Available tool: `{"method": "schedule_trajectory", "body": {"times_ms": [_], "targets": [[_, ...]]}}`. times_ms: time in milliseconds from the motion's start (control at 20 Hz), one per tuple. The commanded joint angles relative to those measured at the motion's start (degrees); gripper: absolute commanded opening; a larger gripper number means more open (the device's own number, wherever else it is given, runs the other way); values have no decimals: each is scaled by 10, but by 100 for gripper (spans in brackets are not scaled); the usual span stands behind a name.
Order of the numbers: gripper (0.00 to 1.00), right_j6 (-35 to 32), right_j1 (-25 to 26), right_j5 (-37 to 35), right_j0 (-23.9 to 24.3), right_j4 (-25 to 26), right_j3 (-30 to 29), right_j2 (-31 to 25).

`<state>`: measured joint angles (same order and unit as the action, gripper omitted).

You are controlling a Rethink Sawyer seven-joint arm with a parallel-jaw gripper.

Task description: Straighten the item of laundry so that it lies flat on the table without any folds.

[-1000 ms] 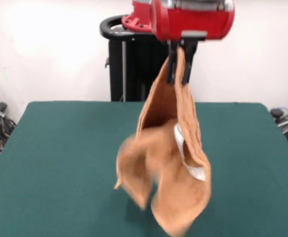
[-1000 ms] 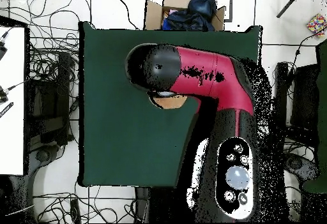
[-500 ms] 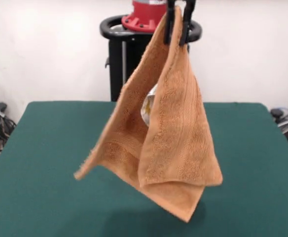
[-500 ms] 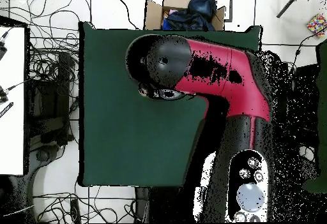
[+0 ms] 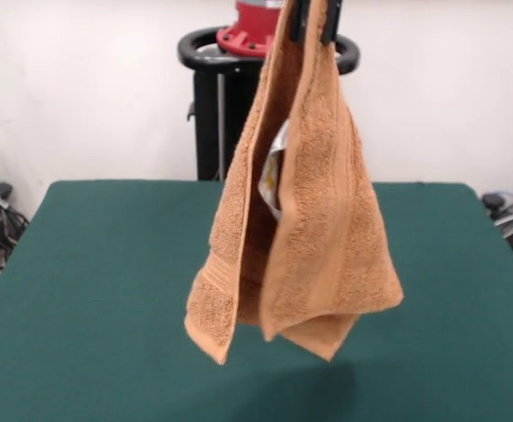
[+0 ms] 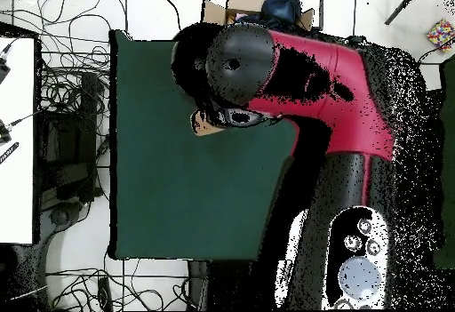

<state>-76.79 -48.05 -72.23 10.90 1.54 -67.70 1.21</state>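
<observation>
**Camera setup: 2 views**

Front cam sits low across the table (image 5: 81, 290), facing the robot side and white wall; close enough that the hanging washcloth (image 5: 300, 211) fills mid-frame. Overhead cam looks straight down from high up, taking in the whole table (image 6: 169, 166) plus floor w/ cables. Both share the green tabletop, arm (image 6: 302, 68) and cloth.

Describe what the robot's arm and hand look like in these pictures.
From overhead, the arm is a thick glossy red shell with black sections, ending in a rounded black cap with a small hole at its centre. Farther down its body sits a panel of round grey-white buttons. In the front view, only the tips of the hand show: two slim black fingers at the top edge.
</observation>
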Motion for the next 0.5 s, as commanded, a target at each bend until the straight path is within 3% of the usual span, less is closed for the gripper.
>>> {"method": "schedule_trajectory", "body": {"times_ms": [50, 100, 350, 500], "targets": [[0, -159, 61, -132, 19, -17, 129, -18], [0, -148, 58, -136, 22, -16, 132, -18], [0, -191, 143, -183, 13, 0, 274, -14], [0, -193, 171, -213, 9, 3, 327, -12]]}}
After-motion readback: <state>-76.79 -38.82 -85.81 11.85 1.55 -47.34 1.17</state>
